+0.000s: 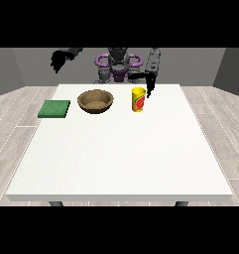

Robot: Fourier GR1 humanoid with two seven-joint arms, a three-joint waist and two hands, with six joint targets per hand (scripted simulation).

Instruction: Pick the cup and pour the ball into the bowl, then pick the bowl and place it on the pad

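You had the white worktop in front of you with three things set along its far edge. The yellow cup stood upright a little right of centre, about one o'clock from the middle of the worktop, with a red mark on its side; whether the ball was inside it you could not tell from this view. The brown bowl sat at roughly eleven o'clock, well apart from the cup, and the green pad lay flat at ten o'clock from the middle, near the worktop's left edge and beside the bowl without touching it. The hand at the view's right hung with its fingers pointing down, just beside the cup at the cup's one o'clock, not closed round it; they looked straight rather than curled. The hand at the view's left was raised above the far left corner, well away from everything, and you could not tell how its fingers lay.
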